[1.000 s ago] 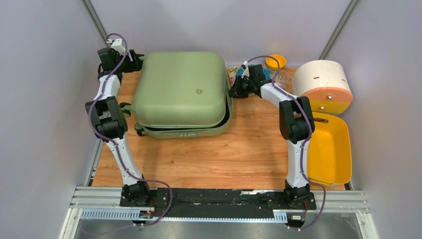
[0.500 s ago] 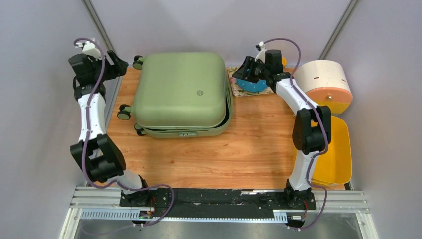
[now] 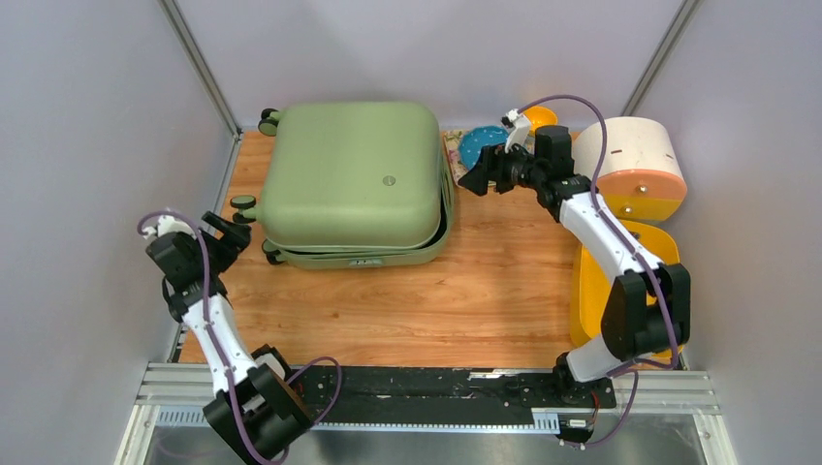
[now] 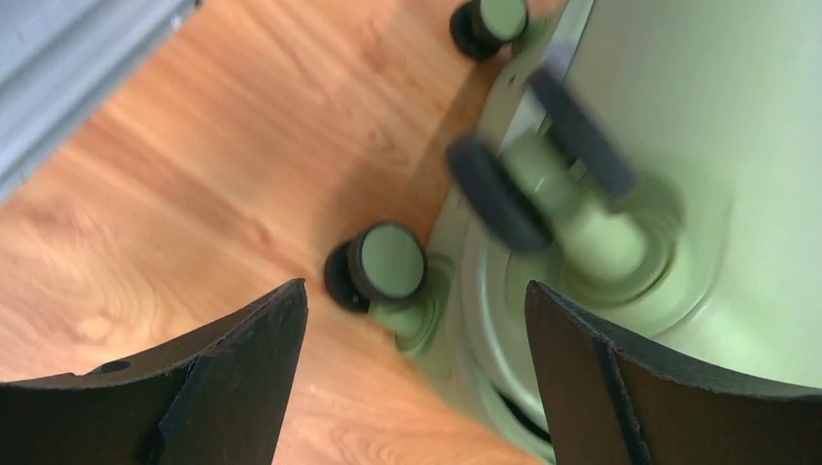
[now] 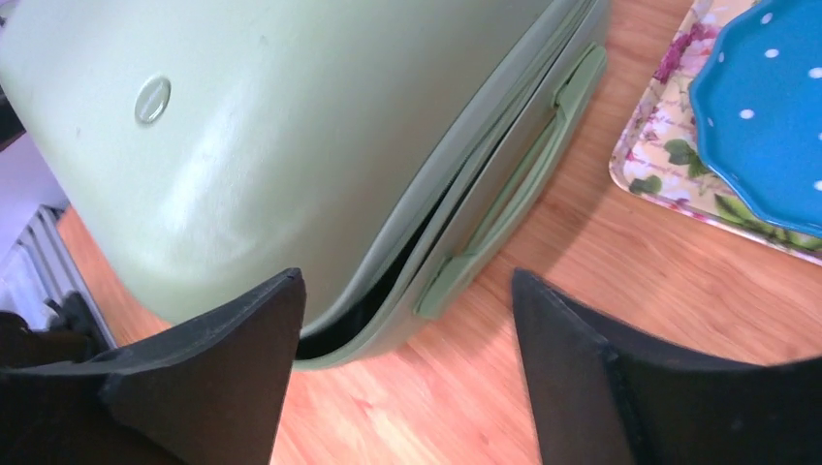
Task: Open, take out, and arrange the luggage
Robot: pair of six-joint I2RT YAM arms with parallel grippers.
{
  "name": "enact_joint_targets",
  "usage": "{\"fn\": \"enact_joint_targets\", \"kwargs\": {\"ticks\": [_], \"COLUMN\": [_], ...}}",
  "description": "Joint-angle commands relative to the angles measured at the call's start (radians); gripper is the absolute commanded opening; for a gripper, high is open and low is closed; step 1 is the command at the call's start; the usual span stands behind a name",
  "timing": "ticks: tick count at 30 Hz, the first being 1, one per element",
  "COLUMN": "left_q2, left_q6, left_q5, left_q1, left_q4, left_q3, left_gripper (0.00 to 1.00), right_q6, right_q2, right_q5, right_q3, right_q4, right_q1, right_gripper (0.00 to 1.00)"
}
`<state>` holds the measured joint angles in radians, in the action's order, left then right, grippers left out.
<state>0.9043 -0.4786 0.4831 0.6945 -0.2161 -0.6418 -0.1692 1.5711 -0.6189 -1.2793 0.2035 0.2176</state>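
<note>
The luggage [image 3: 354,179] is a sage-green hard-shell suitcase lying flat at the back left of the wooden table, its lid slightly ajar with a dark gap along the right side [image 5: 407,252]. Its side handle [image 5: 528,179] faces right. Black-rimmed wheels [image 4: 386,262] stick out on its left side. My left gripper [image 3: 231,234] hovers open off the suitcase's near-left corner, a wheel just ahead of its fingers [image 4: 233,378]. My right gripper [image 3: 481,180] is open just right of the suitcase, facing the handle side, with nothing between its fingers [image 5: 223,358].
A blue dotted plate [image 3: 480,145] lies on a floral tray [image 5: 669,165] behind the right gripper, with a small orange cup [image 3: 536,118] beyond. A round cream-and-orange drawer box [image 3: 630,165] and a yellow tray [image 3: 635,295] stand along the right edge. Walls close in on both sides.
The left arm swung from the back-left corner down to the suitcase's near-left corner. The right gripper rose over the plate, then came back beside the suitcase. Both grippers opened wider.
</note>
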Motion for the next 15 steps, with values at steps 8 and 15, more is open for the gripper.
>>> {"fn": "enact_joint_targets", "kwargs": {"ticks": [8, 15], "left_q2": [-0.099, 0.002], "left_q6": [-0.201, -0.337], "left_q5": [0.074, 0.023], "left_q1": [-0.004, -0.072], "left_q4": [0.335, 0.691], "left_q3": [0.335, 0.403], "left_gripper": [0.91, 0.91], "right_q6": [0.373, 0.525], "right_q2": [-0.146, -0.279], "right_q5": [-0.114, -0.051], "right_q3": [0.064, 0.251], "right_q4": [0.06, -0.021], "right_q1": [0.003, 0.074], "right_gripper": [0.92, 0.92]}}
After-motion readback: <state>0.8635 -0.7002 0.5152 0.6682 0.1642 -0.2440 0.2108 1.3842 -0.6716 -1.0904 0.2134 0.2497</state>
